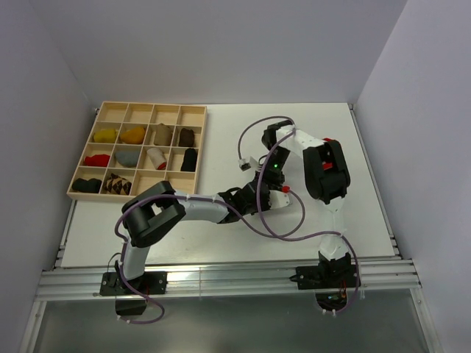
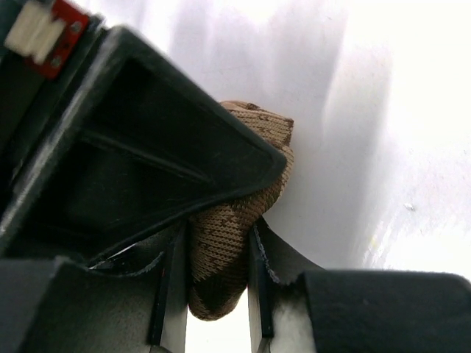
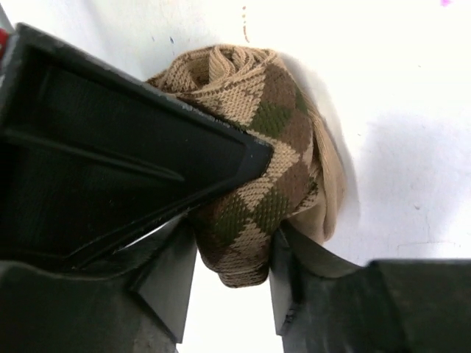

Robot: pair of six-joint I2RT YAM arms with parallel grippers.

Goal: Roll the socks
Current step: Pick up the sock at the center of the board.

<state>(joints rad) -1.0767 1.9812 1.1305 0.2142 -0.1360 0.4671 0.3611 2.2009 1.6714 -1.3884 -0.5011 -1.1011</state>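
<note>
The brown-and-tan argyle sock (image 3: 274, 140) is bunched into a roll on the white table. My right gripper (image 3: 232, 290) is opening around its lower end. My left gripper (image 2: 215, 294) is shut on the same argyle sock (image 2: 224, 235), pinched between both fingers. In the top view the left gripper (image 1: 246, 198) and the right gripper (image 1: 269, 193) meet tip to tip at the table's middle and hide the sock. No loose black or red sock shows on the table.
A wooden compartment tray (image 1: 151, 104) stands at the back left, holding several sock bundles, among them yellow (image 1: 105, 135), orange (image 1: 133, 134), red (image 1: 96, 159), black (image 1: 189, 159) and argyle (image 1: 118, 184). Its back row is empty. Cables loop over the arms.
</note>
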